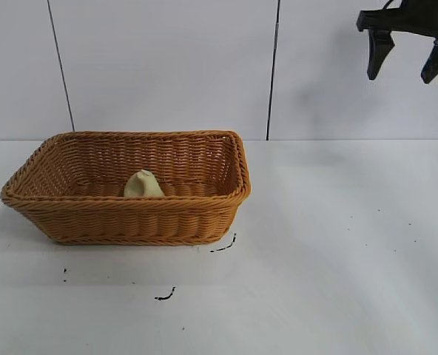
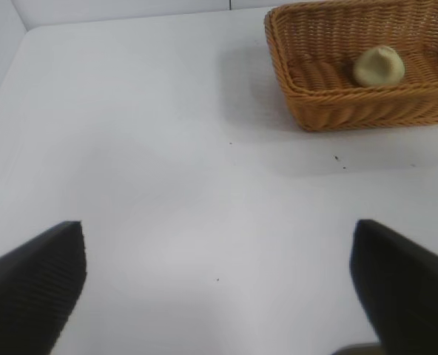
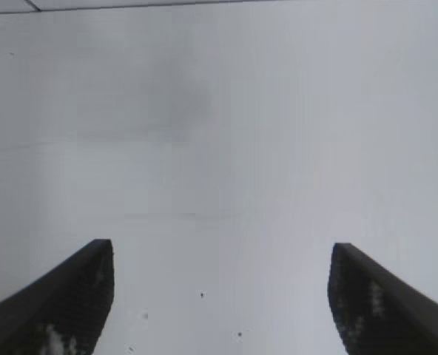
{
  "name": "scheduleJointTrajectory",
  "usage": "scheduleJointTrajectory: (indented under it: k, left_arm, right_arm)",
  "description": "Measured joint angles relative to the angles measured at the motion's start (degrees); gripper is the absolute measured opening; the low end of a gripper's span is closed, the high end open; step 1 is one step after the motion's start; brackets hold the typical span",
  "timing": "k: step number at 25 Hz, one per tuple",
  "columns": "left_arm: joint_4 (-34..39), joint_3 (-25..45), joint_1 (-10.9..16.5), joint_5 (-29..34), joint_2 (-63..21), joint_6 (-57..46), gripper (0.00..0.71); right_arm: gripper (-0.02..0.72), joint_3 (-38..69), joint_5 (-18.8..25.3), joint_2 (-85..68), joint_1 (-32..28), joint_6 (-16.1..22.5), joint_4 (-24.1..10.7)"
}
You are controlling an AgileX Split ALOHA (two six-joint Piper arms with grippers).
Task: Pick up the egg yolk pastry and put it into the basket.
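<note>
I see the basket [image 1: 126,188] sitting on the left half of the white desk [image 1: 337,244], its long side facing the exterior camera. The egg yolk pastry [image 1: 143,185] lies inside it on the woven floor, close to the near wall and roughly midway along its length, pointed end up. My right gripper [image 1: 404,66] hangs high at the far right of the scene, well apart from the basket, with its two dark fingers [image 1: 378,53] spread wide and nothing between them; its wrist camera shows only bare desk between the fingers. My left gripper [image 2: 217,285] is out of the exterior view; from its own wrist camera I see its fingers [image 2: 34,285] standing wide with nothing held, over bare desk, with the basket and pastry farther off. A few small dark marks [image 1: 166,296] dot the desk near the basket's front.
</note>
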Motion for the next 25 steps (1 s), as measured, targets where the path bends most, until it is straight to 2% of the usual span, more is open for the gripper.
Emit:
scheduleJointTrajectory:
  k: [7,16,25]
  left_arm:
    - [0.0,0.0,0.0,0.0,0.0,0.0,0.697]
    - [0.0,0.0,0.0,0.0,0.0,0.0,0.697]
    - [0.0,0.0,0.0,0.0,0.0,0.0,0.697]
  right_arm:
    - [0.572,14.9,-0.1,-13.1,0.0,0.0,1.6]
    - [0.572,41.0,0.0,-40.9,0.0,-1.1,1.6]
    - [0.57,65.1,0.1,-69.6,0.0,-3.7,1.6]
